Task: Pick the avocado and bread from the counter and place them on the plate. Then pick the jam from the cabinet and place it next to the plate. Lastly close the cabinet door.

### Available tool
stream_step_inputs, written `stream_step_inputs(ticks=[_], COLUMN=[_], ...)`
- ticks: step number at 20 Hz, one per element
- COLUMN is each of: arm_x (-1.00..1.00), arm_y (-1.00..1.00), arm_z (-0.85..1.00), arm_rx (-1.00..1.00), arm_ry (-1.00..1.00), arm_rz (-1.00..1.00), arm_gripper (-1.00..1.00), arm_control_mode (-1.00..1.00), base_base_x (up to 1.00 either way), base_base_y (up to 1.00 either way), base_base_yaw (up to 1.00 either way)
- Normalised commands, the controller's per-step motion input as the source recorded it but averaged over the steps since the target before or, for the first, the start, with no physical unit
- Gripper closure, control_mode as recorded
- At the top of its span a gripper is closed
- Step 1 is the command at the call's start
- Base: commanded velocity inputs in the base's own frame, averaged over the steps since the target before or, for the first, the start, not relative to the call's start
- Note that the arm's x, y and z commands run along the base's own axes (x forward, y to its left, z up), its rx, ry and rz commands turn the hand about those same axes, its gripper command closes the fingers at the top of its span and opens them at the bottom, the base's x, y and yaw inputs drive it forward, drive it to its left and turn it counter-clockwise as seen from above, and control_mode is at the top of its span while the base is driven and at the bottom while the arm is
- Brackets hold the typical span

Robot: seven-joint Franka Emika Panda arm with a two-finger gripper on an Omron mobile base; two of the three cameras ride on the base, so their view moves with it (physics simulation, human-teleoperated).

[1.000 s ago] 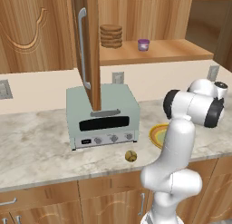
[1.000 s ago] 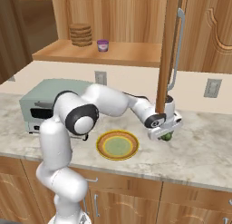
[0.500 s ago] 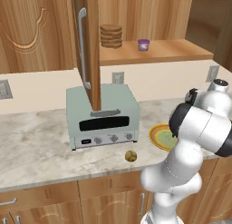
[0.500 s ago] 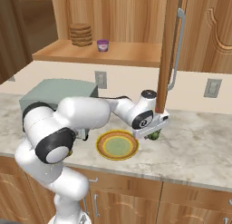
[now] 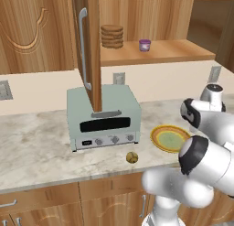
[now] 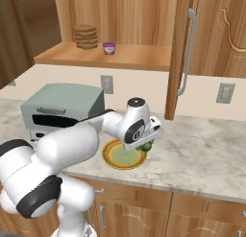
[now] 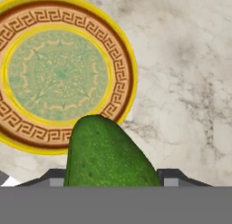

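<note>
Carrying the avocado clamped in my end effector, I have swung it within the last second from the bench beside the plate to just over its rim, so releasing it there seems next.

Even bright rendered light, soft faint shadows (no glare), slightly grainy
</note>
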Motion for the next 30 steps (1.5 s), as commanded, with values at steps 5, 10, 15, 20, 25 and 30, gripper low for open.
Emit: stream_step_inputs(ticks=[5,10,15,20,25,30], arm_x=[0.0,0.02,0.11,0.19,0.1,0.1], arm_y=[0.46,0.21,0.04,0.08,0.11,0.11], arm_z=[0.0,0.0,-0.01,-0.01,-0.04,-0.24], arm_rx=[0.0,0.0,0.06,0.13,0.03,0.0], arm_ry=[0.06,0.04,0.01,0.0,0.0,0.0], arm_rz=[0.0,0.0,0.02,0.02,0.0,0.0], arm_gripper=[1.0,1.0,1.0,1.0,1.0,1.0], arm_control_mode=[-1.0,-1.0,-1.0,-1.0,-1.0,-1.0], base_base_x=[0.0,0.0,0.0,0.0,0.0,0.0], base_base_y=[0.0,0.0,0.0,0.0,0.0,0.0], base_base_yaw=[0.0,0.0,0.0,0.0,0.0,0.0])
